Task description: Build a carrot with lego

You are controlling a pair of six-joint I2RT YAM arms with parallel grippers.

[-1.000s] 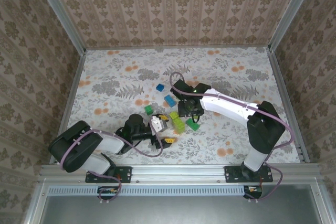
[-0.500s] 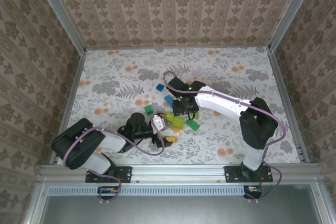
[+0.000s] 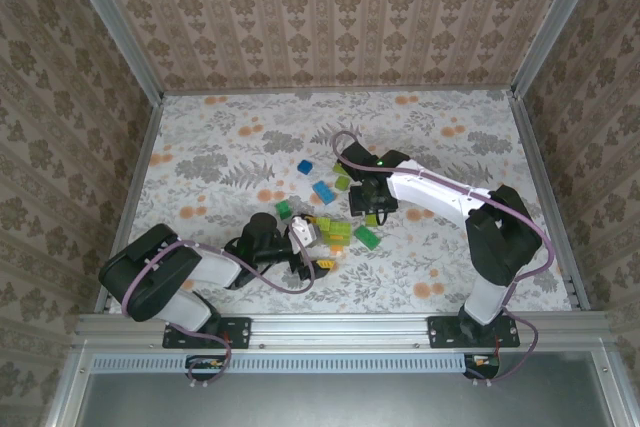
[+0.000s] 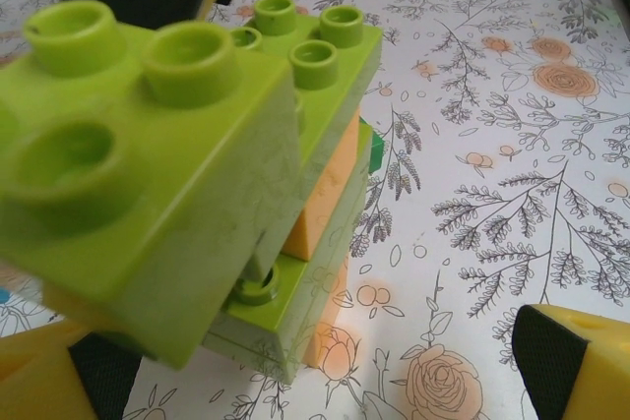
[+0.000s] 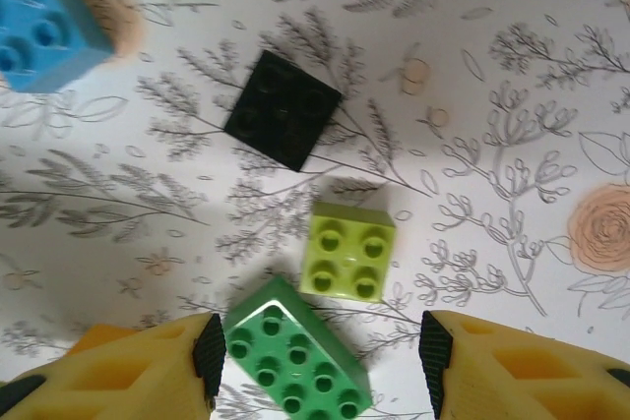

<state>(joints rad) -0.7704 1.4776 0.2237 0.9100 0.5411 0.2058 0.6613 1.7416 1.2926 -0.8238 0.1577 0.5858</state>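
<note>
Though a short stack of light-green and orange bricks is already pressed together (three light-green and two orange layers, as far as I can count), the carrot looks well short of finished, judging by how many pieces lie loose. It stands upright on the table, close in front of the left gripper, whose fingers are spread wide, the right-hand one well clear of it.

The right gripper hangs over a green brick lying flat, its fingers spread to either side with a gap showing on the right, so nothing is pinched. Just beyond sit one light-green brick and one black brick.

From above I count two blue bricks, a second green one and two more light-green pieces, all unattached.
</note>
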